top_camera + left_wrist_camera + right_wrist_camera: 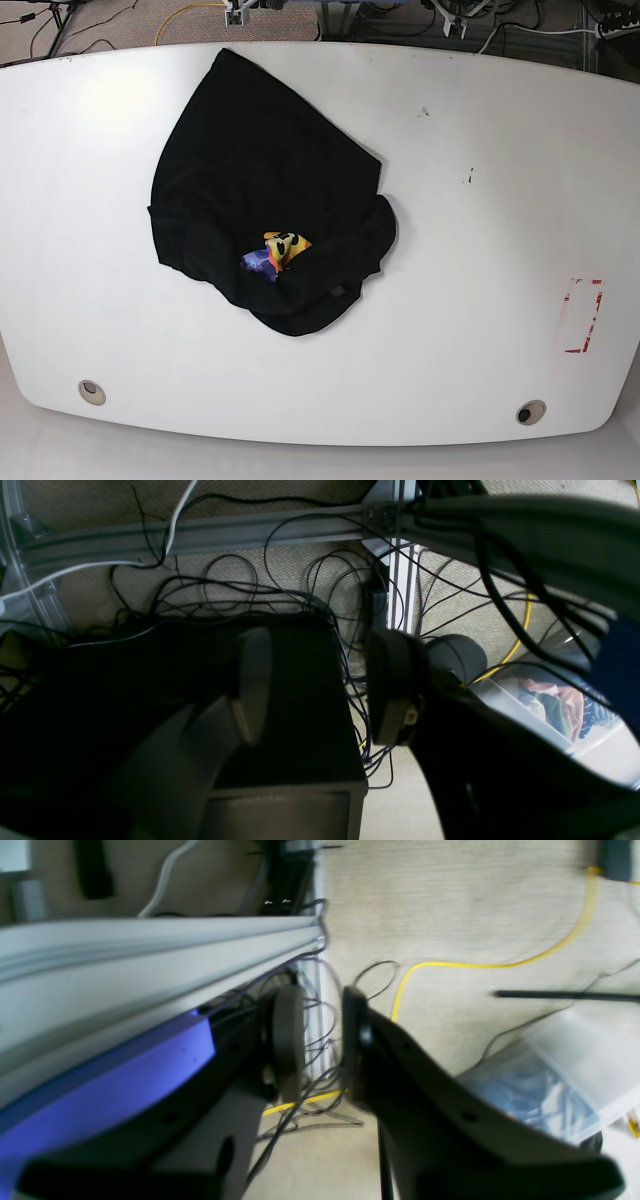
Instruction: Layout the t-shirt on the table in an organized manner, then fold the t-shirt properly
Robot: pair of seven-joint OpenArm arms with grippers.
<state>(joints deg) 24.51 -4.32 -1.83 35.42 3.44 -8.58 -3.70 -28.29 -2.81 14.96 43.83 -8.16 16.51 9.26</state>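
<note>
A black t-shirt (262, 210) is lying crumpled near the far-left edge of the white table (480, 250), its yellow print partly showing.

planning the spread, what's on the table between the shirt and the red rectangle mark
Nothing but bare white table between the t-shirt and the red-outlined mark, as the base view shows.

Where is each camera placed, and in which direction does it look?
Left wrist: on the left arm, facing floor cables; left end effector open, empty.
Right wrist: on the right arm, facing carpet and a yellow cable; right end effector slightly apart, empty.
Base: above, looking down at the crumpled t-shirt on the table; no arm shows.
Both wrist views share floor and cables, not the table.
</note>
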